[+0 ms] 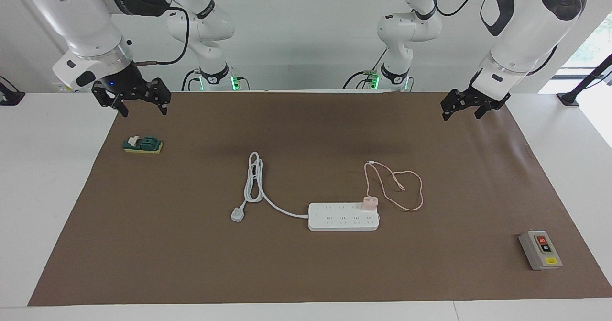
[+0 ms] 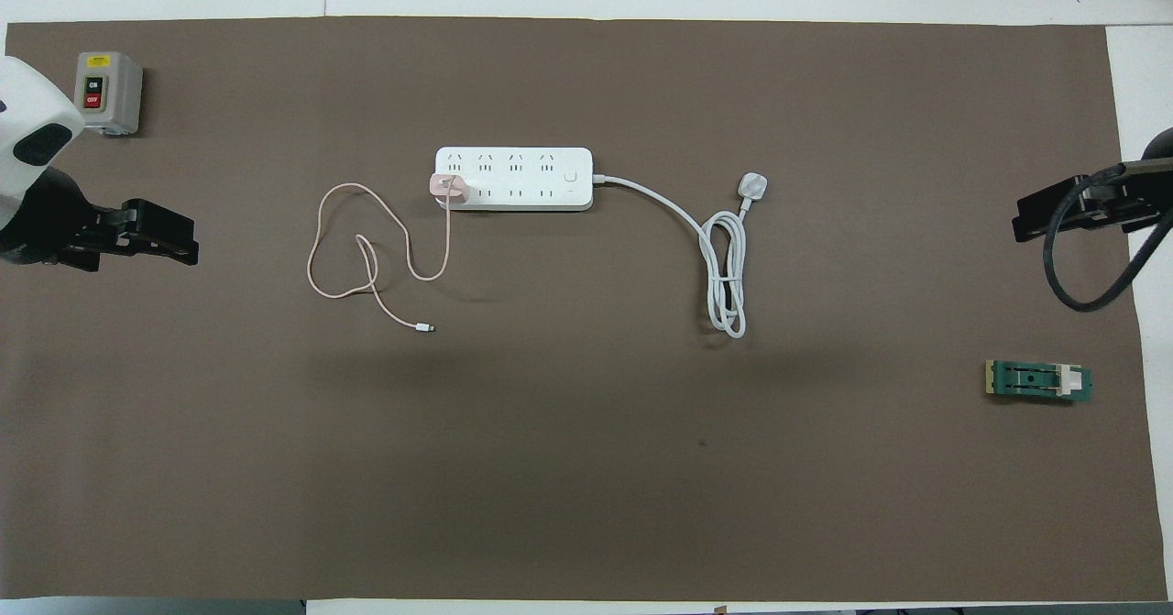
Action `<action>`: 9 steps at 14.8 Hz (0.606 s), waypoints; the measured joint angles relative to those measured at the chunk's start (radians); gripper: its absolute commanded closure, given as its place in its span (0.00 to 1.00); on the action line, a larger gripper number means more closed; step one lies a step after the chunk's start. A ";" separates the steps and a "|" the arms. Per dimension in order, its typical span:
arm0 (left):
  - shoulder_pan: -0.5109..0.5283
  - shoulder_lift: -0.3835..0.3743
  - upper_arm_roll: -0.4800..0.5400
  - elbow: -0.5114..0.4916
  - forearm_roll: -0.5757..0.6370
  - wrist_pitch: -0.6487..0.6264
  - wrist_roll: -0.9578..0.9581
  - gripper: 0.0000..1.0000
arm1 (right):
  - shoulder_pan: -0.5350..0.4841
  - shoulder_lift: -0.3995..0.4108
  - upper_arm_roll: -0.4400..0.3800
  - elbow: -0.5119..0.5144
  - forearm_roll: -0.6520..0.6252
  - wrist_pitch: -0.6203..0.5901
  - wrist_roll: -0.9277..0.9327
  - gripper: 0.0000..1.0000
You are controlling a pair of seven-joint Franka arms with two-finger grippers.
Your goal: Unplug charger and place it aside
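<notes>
The pale pink cube charger (image 1: 369,202) is plugged into the white power strip (image 1: 343,216), at the strip's end toward the left arm; it also shows in the overhead view (image 2: 449,187). Its thin pink cable (image 1: 406,187) loops on the mat nearer to the robots and ends in a small white connector (image 1: 369,161). My left gripper (image 1: 462,115) hangs open and empty over the mat's edge at the left arm's end. My right gripper (image 1: 144,111) hangs open and empty over the mat's edge at the right arm's end. Both are well apart from the charger.
The strip's thick white cord (image 1: 253,177) is coiled toward the right arm's end and ends in a white plug (image 1: 237,214). A green switch block (image 1: 143,144) lies below my right gripper. A grey on/off button box (image 1: 540,249) stands toward the left arm's end, farther from the robots. A brown mat (image 1: 306,273) covers the table.
</notes>
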State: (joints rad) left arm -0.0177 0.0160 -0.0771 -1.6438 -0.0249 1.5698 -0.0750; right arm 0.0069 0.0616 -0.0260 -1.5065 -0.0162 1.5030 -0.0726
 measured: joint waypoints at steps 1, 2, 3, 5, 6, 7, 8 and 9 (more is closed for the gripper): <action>0.000 0.000 0.000 0.000 0.000 0.000 0.000 0.00 | 0.000 0.000 0.000 0.000 0.000 0.000 0.000 0.00; 0.000 0.000 0.000 0.000 0.000 0.002 0.000 0.00 | 0.000 0.000 0.000 0.000 0.000 0.000 0.000 0.00; 0.000 -0.001 0.001 0.000 0.000 0.006 0.000 0.00 | 0.000 0.000 0.001 0.000 0.000 0.000 0.000 0.00; 0.000 -0.003 0.002 0.001 0.000 0.022 -0.001 0.00 | 0.000 0.000 0.008 0.000 0.001 -0.001 0.000 0.00; 0.001 -0.003 0.002 0.001 0.000 0.030 -0.009 0.00 | 0.000 0.000 0.013 0.000 0.001 -0.004 0.000 0.00; 0.000 -0.002 0.002 0.001 0.000 0.035 -0.037 0.00 | 0.000 0.000 0.017 0.000 0.001 -0.008 0.000 0.00; -0.001 -0.002 0.002 0.001 0.000 0.038 -0.081 0.00 | -0.002 0.000 0.021 0.000 0.001 -0.010 0.000 0.00; -0.003 0.001 -0.001 0.001 0.000 0.039 -0.122 0.00 | -0.005 0.000 0.025 -0.001 0.001 -0.015 0.000 0.00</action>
State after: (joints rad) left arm -0.0205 0.0168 -0.0776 -1.6433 -0.0250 1.6086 -0.1970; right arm 0.0023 0.0614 -0.0009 -1.5071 -0.0156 1.4875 -0.0725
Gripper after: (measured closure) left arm 0.000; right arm 0.000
